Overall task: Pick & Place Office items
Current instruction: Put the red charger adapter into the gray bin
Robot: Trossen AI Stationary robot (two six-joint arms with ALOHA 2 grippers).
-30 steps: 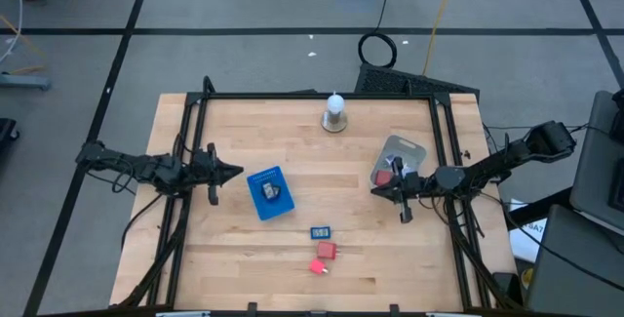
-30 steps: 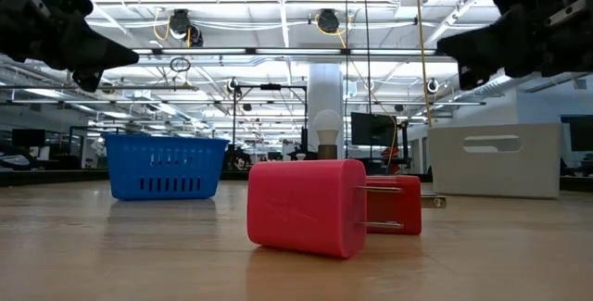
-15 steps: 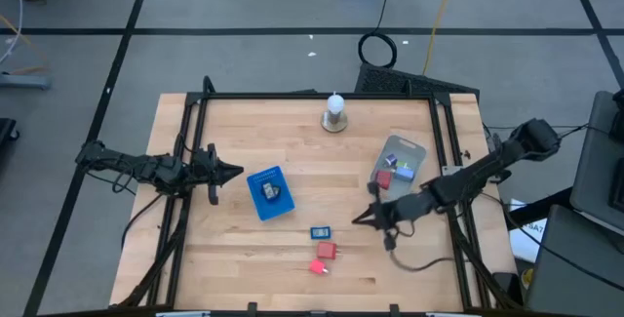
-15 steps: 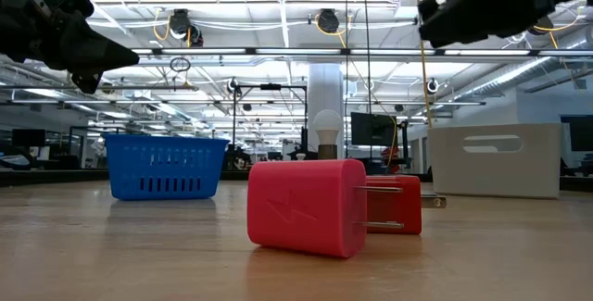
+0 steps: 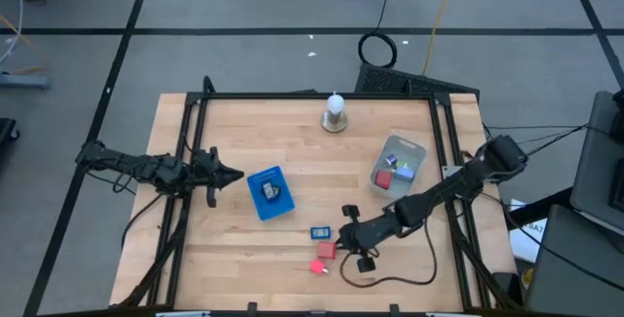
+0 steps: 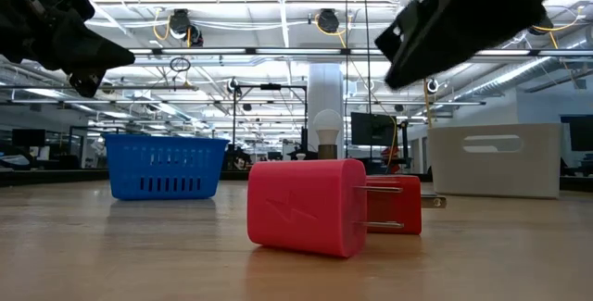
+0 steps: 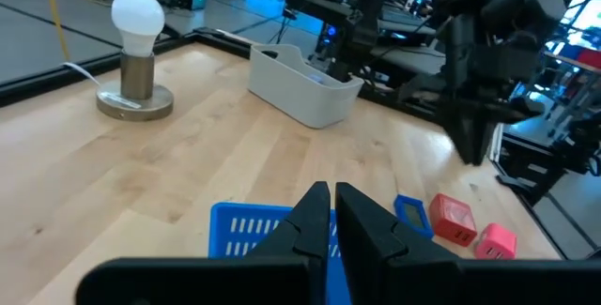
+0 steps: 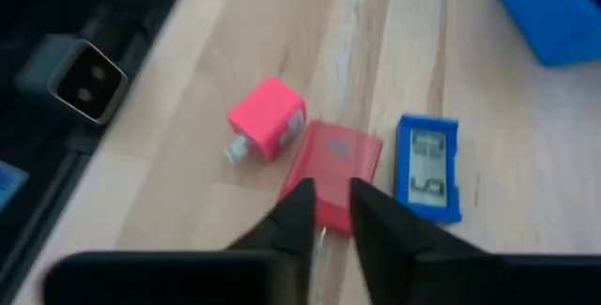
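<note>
Hovering nearly shut and empty, right tool (image 8: 325, 213) overhangs red block (image 8: 333, 173), long axis along its fingers.

A pale, wood-grained surface (image 5: 292, 137) carries a pink plug block (image 8: 269, 117) with a white tip, a red block (image 8: 333, 169), and a blue-framed piece (image 8: 428, 169) with a light face and dark markings. A blue slotted basket (image 5: 269, 193) sits near a grey container (image 5: 410, 148) holding red and light-blue pieces. A white bulb (image 5: 335, 105) tops a metallic base. Both arms are dark.
</note>
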